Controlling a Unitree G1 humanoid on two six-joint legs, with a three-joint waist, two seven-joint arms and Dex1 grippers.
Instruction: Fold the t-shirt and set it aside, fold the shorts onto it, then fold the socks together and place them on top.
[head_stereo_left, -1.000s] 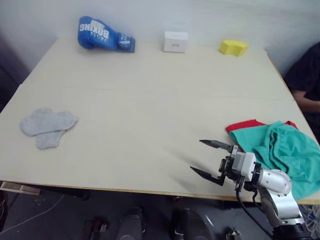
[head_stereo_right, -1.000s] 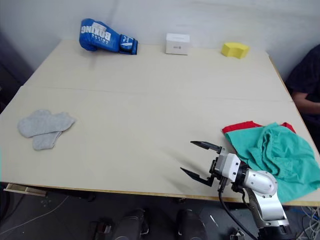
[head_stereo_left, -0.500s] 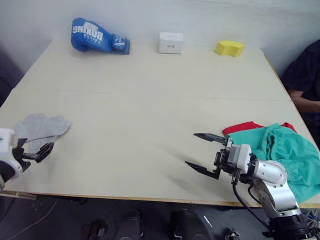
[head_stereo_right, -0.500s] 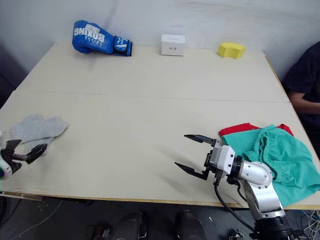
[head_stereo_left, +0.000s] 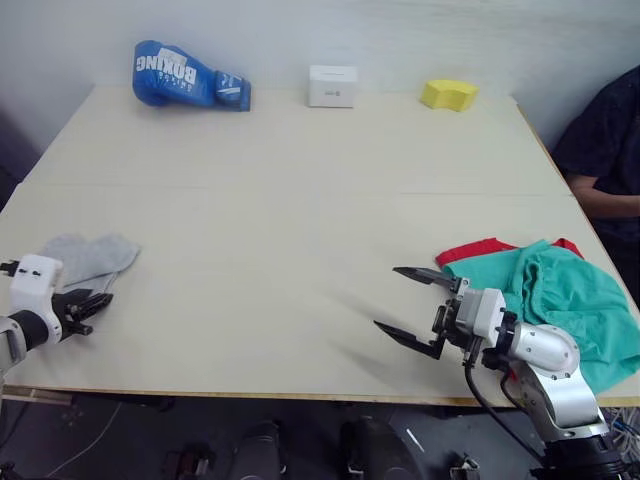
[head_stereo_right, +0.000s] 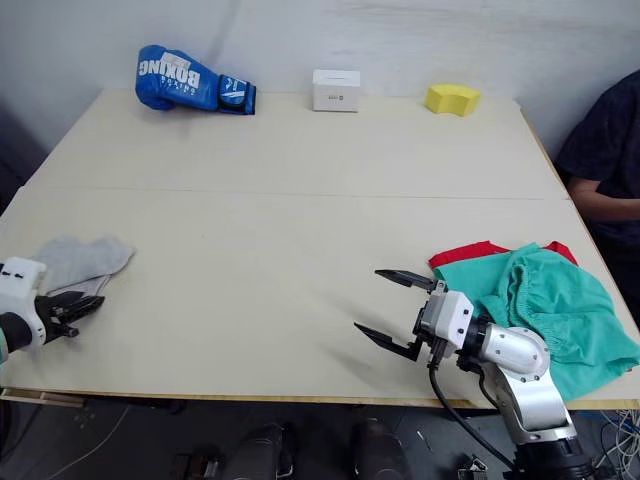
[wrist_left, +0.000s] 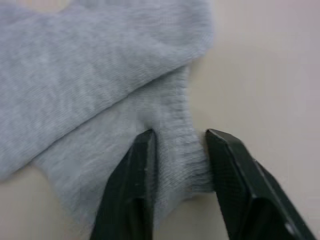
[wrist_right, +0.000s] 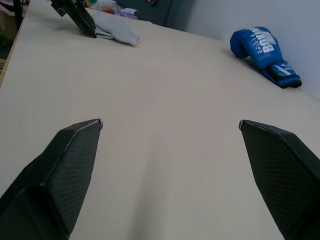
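The light grey socks (head_stereo_left: 85, 257) lie overlapped near the table's left front edge. My left gripper (head_stereo_left: 88, 312) is at their near end, and in the left wrist view its fingers (wrist_left: 140, 170) pinch the bunched cuff of the lower sock (wrist_left: 175, 150). The teal-green shorts (head_stereo_left: 570, 300) lie crumpled on the red t-shirt (head_stereo_left: 480, 247) at the right front, so just a red strip of the t-shirt shows. My right gripper (head_stereo_left: 388, 297) hovers open and empty just left of that pile.
Along the far edge stand a blue boxing glove (head_stereo_left: 180, 75), a white box (head_stereo_left: 332, 85) and a yellow sponge (head_stereo_left: 448, 94). A person in dark clothing (head_stereo_left: 605, 150) sits at the table's right side. The table's front edge (head_stereo_left: 250, 378) runs just below both grippers.
My left gripper came into view at the left front, reached the socks and closed on a cuff. The right gripper stayed open near the pile. The camera shifted slightly.
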